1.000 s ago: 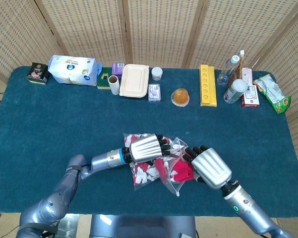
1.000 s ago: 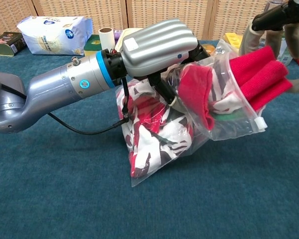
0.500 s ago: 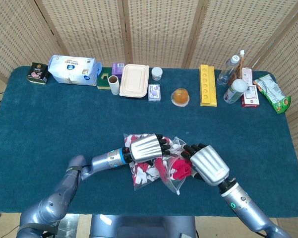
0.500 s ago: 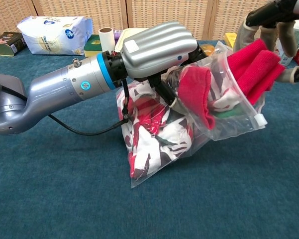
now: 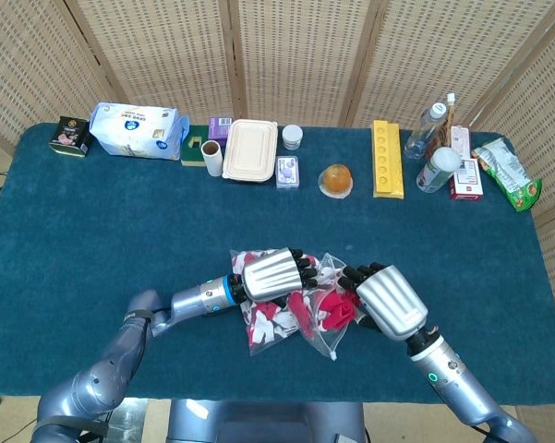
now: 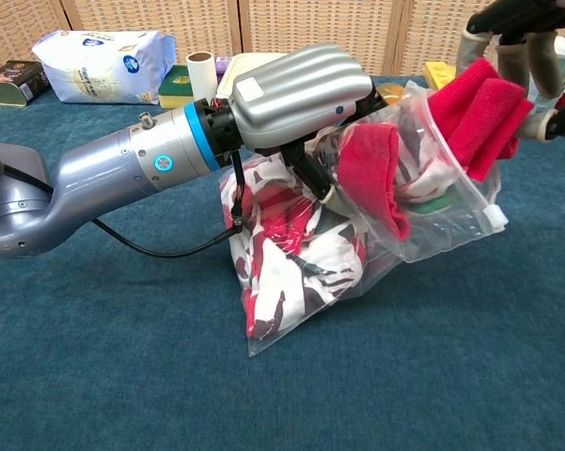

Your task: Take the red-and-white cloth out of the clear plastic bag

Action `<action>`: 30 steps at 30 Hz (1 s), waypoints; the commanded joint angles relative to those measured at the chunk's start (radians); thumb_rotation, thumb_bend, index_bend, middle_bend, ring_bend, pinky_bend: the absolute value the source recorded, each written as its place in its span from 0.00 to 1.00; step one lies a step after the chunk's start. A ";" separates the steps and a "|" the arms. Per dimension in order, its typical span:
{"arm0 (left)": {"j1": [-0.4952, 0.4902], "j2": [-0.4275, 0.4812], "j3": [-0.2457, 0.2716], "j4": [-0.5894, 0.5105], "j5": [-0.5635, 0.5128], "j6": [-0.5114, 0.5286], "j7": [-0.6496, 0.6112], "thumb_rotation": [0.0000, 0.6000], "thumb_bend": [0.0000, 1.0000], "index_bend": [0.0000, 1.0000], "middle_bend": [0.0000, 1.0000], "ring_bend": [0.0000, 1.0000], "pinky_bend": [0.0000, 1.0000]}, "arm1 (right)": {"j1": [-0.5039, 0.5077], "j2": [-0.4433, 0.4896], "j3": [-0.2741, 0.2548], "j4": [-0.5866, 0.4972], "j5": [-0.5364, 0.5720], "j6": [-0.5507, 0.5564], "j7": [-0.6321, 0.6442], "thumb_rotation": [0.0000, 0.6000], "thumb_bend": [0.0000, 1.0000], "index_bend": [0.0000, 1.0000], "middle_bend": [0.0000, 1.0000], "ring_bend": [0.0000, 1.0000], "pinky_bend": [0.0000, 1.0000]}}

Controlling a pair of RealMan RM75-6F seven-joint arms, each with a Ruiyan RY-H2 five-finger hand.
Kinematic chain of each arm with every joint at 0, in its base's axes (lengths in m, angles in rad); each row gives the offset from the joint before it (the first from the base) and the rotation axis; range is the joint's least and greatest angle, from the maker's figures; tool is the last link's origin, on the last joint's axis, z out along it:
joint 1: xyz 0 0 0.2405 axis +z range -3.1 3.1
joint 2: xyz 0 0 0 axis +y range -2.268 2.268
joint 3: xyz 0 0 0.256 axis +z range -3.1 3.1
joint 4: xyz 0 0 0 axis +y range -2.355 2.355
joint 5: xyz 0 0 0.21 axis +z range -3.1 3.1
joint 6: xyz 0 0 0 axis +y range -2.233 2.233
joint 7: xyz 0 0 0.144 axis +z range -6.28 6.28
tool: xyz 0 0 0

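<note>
The clear plastic bag (image 6: 362,268) lies near the table's front, stuffed with the red-and-white cloth (image 6: 296,254). My left hand (image 6: 296,85) lies over the bag's top and holds it down, fingers curled into the plastic. A plain red end of the cloth (image 6: 479,113) sticks out of the bag's open mouth at the right, and my right hand (image 6: 526,42) grips it from above. In the head view the left hand (image 5: 272,274) and right hand (image 5: 388,300) sit close together over the bag (image 5: 286,318), with the red end (image 5: 337,309) between them.
Along the table's far edge stand a tissue pack (image 5: 134,129), a lidded box (image 5: 250,149), an orange item in wrap (image 5: 335,181), a yellow tray (image 5: 386,159), bottles (image 5: 427,129) and a snack bag (image 5: 508,173). Blue cloth covers the table (image 5: 92,240).
My right hand has hardly moved; the bag's mouth is at about the same height. The left hand has stayed put.
</note>
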 commanded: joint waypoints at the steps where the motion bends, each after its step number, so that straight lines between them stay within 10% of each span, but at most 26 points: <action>1: 0.002 0.000 -0.002 -0.005 -0.003 -0.006 -0.004 1.00 0.46 0.79 0.64 0.65 0.69 | -0.006 -0.008 0.004 0.009 0.001 0.023 0.032 1.00 0.57 0.67 0.48 0.60 0.62; 9: 0.004 0.018 -0.015 -0.025 -0.017 -0.017 -0.015 1.00 0.22 0.77 0.62 0.60 0.64 | -0.018 -0.032 -0.001 0.052 0.006 0.052 0.091 1.00 0.61 0.70 0.50 0.60 0.62; 14: 0.003 0.041 -0.035 -0.079 -0.041 -0.067 -0.044 1.00 0.02 0.40 0.48 0.44 0.50 | -0.018 -0.040 -0.001 0.073 0.024 0.050 0.108 1.00 0.61 0.71 0.50 0.61 0.62; 20: 0.002 0.095 -0.044 -0.176 -0.053 -0.126 -0.038 1.00 0.00 0.17 0.31 0.28 0.40 | -0.010 -0.044 -0.002 0.103 0.031 0.038 0.120 1.00 0.61 0.71 0.50 0.61 0.62; 30: 0.049 0.330 -0.067 -0.562 -0.095 -0.199 0.114 1.00 0.00 0.13 0.23 0.23 0.37 | -0.001 -0.031 -0.005 0.162 0.039 0.024 0.146 1.00 0.61 0.72 0.50 0.61 0.61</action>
